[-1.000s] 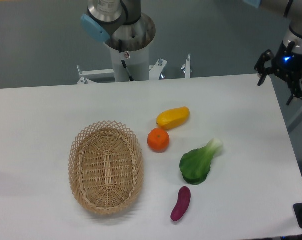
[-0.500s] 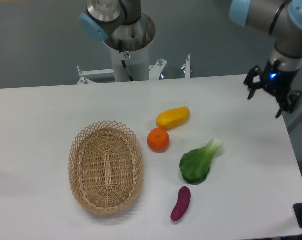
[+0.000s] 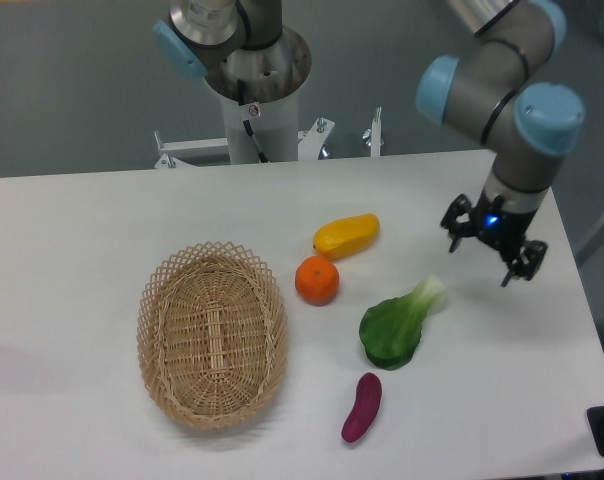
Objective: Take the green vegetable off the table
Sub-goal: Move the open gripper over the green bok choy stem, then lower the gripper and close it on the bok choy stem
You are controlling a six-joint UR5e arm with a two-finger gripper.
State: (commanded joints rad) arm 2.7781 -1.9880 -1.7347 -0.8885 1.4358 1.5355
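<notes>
Table (image 3: 102, 220): white rectangular top, filling most of the view.

Green vegetable (image 3: 400, 325): lies flat on the table, right of centre. Broad dark green leaf end points toward the near left; pale stalk end points toward the far right. Nothing touches it.

Gripper (image 3: 487, 253): black, two-fingered, with a small blue light on its body. Hangs over the right part of the table, to the far right of the vegetable's stalk end and near it, clearly apart from it. Jaws spread wide with nothing between them; one finger on the left, the other on the right and lower in the picture.

Arm (image 3: 507, 95): grey tubes with light blue joint caps, entering from the upper right and bending down to the gripper. Another arm's white pedestal (image 3: 254, 100) stands beyond the far edge of the table, centre left.

Basket (image 3: 212, 333): oval, woven wicker, on the left half toward the near edge, nothing inside.

Orange (image 3: 317, 280): just right of the basket's far end, left of the vegetable.

Yellow fruit (image 3: 346, 234): oblong, just beyond the orange, lying aslant, very close to it.

Purple piece (image 3: 362, 407): small, elongated, on the table just nearer than the vegetable's leaf end.
</notes>
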